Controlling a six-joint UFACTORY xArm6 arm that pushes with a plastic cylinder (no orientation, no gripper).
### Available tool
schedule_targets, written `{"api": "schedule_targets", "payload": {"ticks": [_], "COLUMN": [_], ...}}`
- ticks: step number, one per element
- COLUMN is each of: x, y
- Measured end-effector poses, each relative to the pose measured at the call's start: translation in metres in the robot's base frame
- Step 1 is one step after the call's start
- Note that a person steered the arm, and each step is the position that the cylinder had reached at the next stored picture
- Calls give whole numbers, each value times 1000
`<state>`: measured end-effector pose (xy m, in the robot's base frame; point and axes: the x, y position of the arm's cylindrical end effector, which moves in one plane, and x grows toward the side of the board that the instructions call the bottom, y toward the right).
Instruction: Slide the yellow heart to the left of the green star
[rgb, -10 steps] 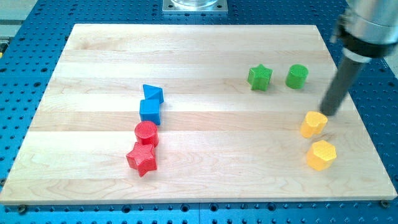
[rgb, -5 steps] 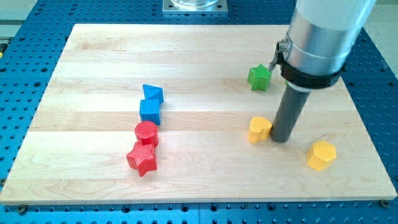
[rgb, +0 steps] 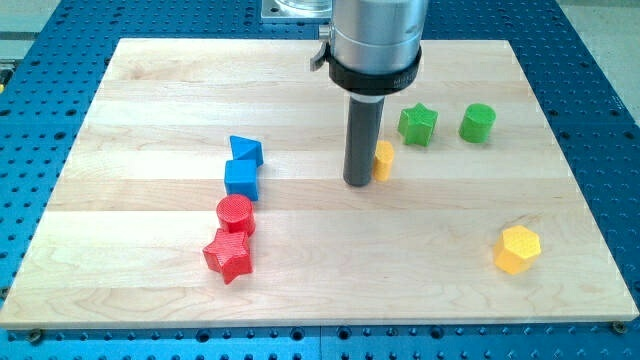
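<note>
The yellow heart (rgb: 384, 160) lies on the wooden board, partly hidden behind my rod. It sits just left of and slightly below the green star (rgb: 417, 124). My tip (rgb: 358, 183) touches the board at the heart's left side, right against it. The rod rises straight up to the arm's grey cylinder at the view's top.
A green cylinder (rgb: 477, 122) stands right of the star. A yellow hexagon (rgb: 518, 249) lies at lower right. At centre left a blue triangle (rgb: 245, 151), blue cube (rgb: 241, 179), red cylinder (rgb: 236, 213) and red star (rgb: 228, 256) form a column.
The yellow heart has slid from the right side leftward and up to beside the green star. My tip went from the heart's right side to its left side.
</note>
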<state>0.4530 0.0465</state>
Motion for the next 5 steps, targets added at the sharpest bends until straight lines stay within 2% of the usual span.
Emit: {"api": "schedule_targets", "payload": {"ticks": [1, 2, 5], "x": [9, 15, -38], "y": [0, 27, 28]}}
